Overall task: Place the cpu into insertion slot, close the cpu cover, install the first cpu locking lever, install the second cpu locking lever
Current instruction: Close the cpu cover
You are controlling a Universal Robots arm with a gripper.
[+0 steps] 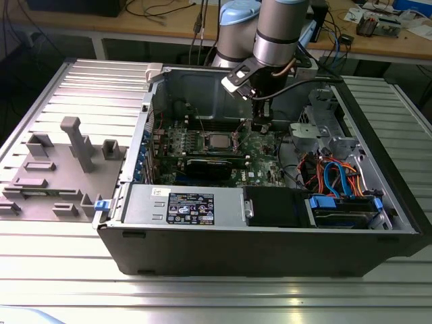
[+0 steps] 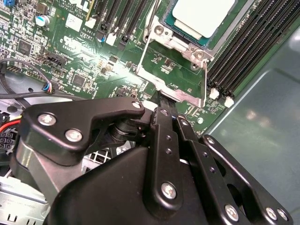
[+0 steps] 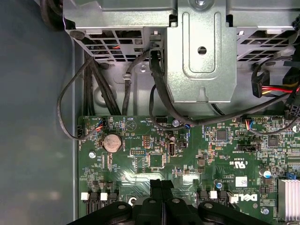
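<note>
One cpu [image 2: 201, 16] flat in insertion slot [image 2: 178, 44], metal top up | end effector [image 2: 163, 101] closed, beside slot

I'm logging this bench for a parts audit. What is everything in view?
case: one, black, open, on the metal table.
motherboard: one, green, inside the case.
cpu: one, silver-grey, seated mid-motherboard.
cpu cover: one, silvery, raised open beside the cpu.
levers: two, silvery wire, along the cover's sides.
memory slots: several, black, flanking the cpu.
expansion card: one, black, beside the cpu.
coin battery: one, silver, on the motherboard.
cables: several, blue and orange, case's end at the exterior view's right.
fixture: one, grey, on the table at the exterior view's left.
arm: one, silver-grey, reaching into the case.
gripper: one, black, shut, low beside the cpu cover.
</note>
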